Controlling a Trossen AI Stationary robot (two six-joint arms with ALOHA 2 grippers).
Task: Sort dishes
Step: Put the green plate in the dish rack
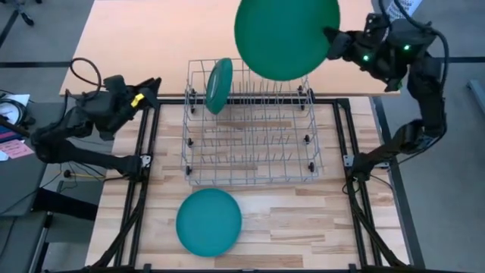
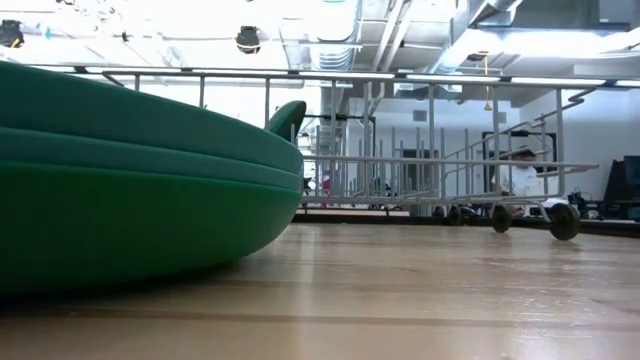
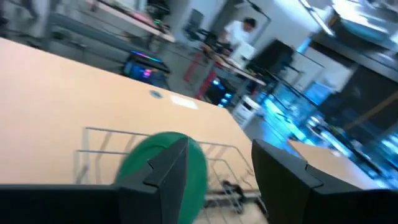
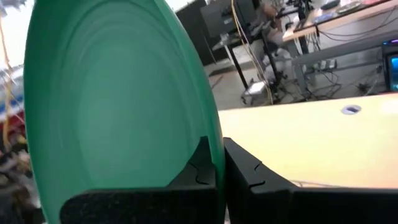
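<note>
My right gripper (image 1: 332, 42) is shut on a dark green plate (image 1: 286, 34), held high above the far side of the wire rack (image 1: 250, 125). The plate fills about the left half of the right wrist view (image 4: 118, 106). A teal plate (image 1: 218, 85) stands on edge between the rack's tines at its far left; it also shows in the low view (image 2: 287, 118) and the left wrist view (image 3: 140, 165). Another teal plate (image 1: 208, 221) lies flat on the table in front of the rack, close in the low view (image 2: 130, 200). My left gripper (image 1: 149, 89) is open and empty left of the rack (image 3: 217, 177). My right gripper pinches the green plate's rim (image 4: 216, 144) between its two fingers, one finger on each face. The fingers come about level from the table's right side (image 1: 327, 39). The plate is lifted clear of the rack, its broad face turned up toward the overhead camera.
The rack stands on a wooden table (image 1: 265, 227) inside a black frame (image 1: 148, 152). An orange tabletop (image 1: 151, 38) lies beyond the rack. A person (image 3: 239, 34) shows in the room behind. Cables (image 1: 83, 72) lie at the far left.
</note>
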